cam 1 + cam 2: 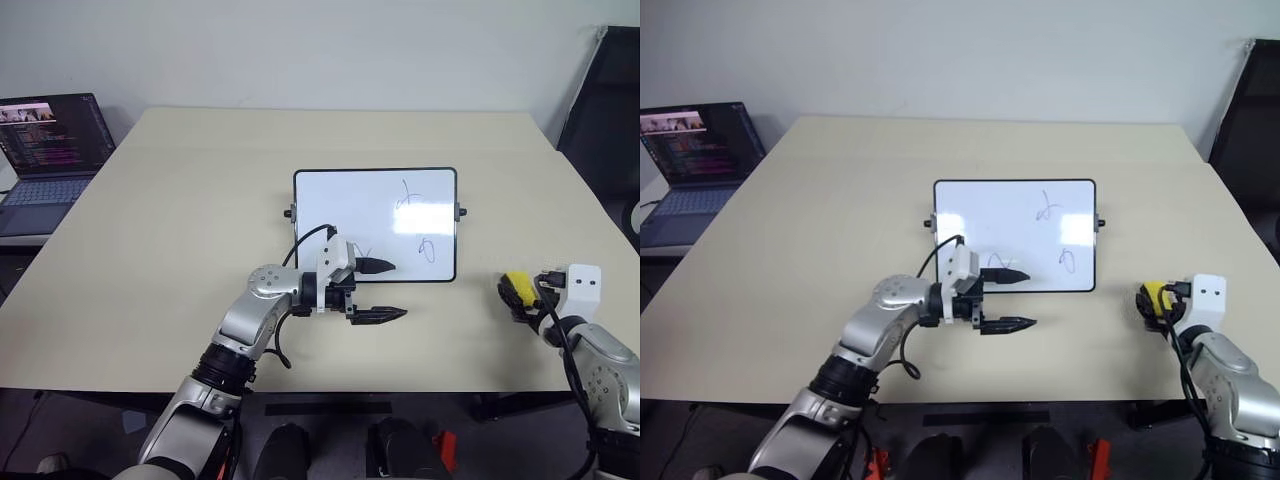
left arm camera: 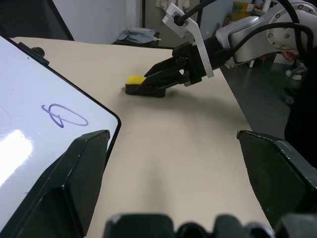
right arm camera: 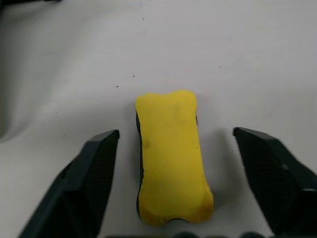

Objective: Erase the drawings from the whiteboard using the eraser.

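The whiteboard [image 1: 375,215] stands tilted in the middle of the table. Thin pen drawings [image 1: 410,195] sit on its right half, with a loop [image 1: 428,248] near the front right corner and a squiggle [image 1: 1000,262] by the front edge. My left gripper [image 1: 388,291] stands open at the board's front edge, pointing right, one finger over the board. The yellow eraser [image 3: 171,158] lies on the table to the right of the board. My right gripper [image 3: 176,136] is open and straddles the eraser, a gap showing on each side. From the left wrist, the eraser [image 2: 136,82] shows under the right gripper [image 2: 161,82].
An open laptop [image 1: 50,150] sits on a lower surface off the table's left side. A black chair [image 1: 605,100] stands beyond the table's far right corner. The table's front edge [image 1: 420,390] runs nearer me than both grippers.
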Available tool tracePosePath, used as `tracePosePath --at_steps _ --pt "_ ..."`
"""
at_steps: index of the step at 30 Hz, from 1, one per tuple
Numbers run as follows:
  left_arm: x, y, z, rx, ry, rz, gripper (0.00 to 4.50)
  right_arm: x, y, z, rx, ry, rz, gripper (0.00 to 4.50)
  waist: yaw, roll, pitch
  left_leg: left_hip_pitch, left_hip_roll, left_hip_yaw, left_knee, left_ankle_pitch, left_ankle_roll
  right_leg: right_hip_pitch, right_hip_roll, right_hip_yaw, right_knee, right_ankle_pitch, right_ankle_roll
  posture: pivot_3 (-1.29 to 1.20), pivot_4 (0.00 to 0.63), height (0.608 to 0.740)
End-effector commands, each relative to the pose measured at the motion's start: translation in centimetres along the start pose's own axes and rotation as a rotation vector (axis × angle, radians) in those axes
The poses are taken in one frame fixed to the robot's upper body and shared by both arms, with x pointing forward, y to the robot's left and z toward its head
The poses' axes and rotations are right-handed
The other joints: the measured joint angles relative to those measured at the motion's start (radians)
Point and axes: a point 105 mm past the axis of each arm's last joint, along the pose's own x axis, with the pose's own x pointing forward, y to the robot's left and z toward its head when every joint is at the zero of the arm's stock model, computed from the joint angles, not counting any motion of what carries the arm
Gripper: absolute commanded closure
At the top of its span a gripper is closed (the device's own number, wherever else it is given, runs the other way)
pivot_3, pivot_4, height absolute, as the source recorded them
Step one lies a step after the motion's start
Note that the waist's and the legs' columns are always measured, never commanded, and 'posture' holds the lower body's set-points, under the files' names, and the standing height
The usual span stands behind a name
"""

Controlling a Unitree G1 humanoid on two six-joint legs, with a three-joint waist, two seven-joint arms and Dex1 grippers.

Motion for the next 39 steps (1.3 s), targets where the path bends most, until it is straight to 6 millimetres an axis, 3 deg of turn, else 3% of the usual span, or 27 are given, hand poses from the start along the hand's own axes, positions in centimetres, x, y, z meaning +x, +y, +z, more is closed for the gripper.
tracePosePath --at_steps 1,6,7,22,27,31,39 --pt "-0.1 0.4 1.4 0.048 -0.035 0.009 0.00 -0.3 -0.6 1.7 -0.002 -0.068 -0.021 1.65 0.000 0.000 0.000 0.000 0.000 0.000 0.000 0.000 0.000 0.000 0.000 0.000 0.000 0.000 0.000 0.00 0.150 0.740" --pt "-0.4 1.2 1.6 0.057 -0.032 0.034 0.00 -0.2 -0.8 1.8 0.001 -0.070 -0.028 3.42 0.000 0.000 0.000 0.000 0.000 0.000 0.000 0.000 0.000 0.000 0.000 0.000 0.000 0.000 0.000 0.00 0.150 0.740" --pt "-0.5 1.4 1.7 0.060 -0.029 0.038 0.00 -0.2 -0.9 1.8 0.002 -0.071 -0.029 3.58 0.000 0.000 0.000 0.000 0.000 0.000 0.000 0.000 0.000 0.000 0.000 0.000 0.000 0.000 0.000 0.00 0.150 0.740" --pt "-0.6 1.7 1.6 0.068 -0.029 0.050 0.00 0.0 -1.2 1.9 -0.032 -0.065 -0.049 3.63 0.000 0.000 0.000 0.000 0.000 0.000 0.000 0.000 0.000 0.000 0.000 0.000 0.000 0.000 0.000 0.00 0.150 0.740" --pt "-0.8 2.3 1.9 0.088 -0.038 0.081 0.00 -0.1 -1.1 3.6 -0.078 -0.133 -0.062 3.63 0.000 0.000 0.000 0.000 0.000 0.000 0.000 0.000 0.000 0.000 0.000 0.000 0.000 0.000 0.000 0.00 0.150 0.740" --pt "-1.4 3.9 2.4 0.159 -0.043 0.233 0.00 -0.6 1.7 7.4 -0.169 -0.295 0.016 3.63 -0.002 0.000 0.000 0.000 0.000 0.000 0.000 0.000 0.000 0.000 0.000 0.000 0.000 0.000 0.000 0.00 0.150 0.740" --pt "-2.7 6.2 2.6 0.212 -0.020 0.467 0.00 -1.0 9.8 13.5 -0.295 -0.568 0.264 3.63 -0.004 0.000 0.001 0.000 0.000 0.000 0.000 0.000 0.000 0.000 0.001 0.000 0.000 0.000 0.000 0.00 0.150 0.740"
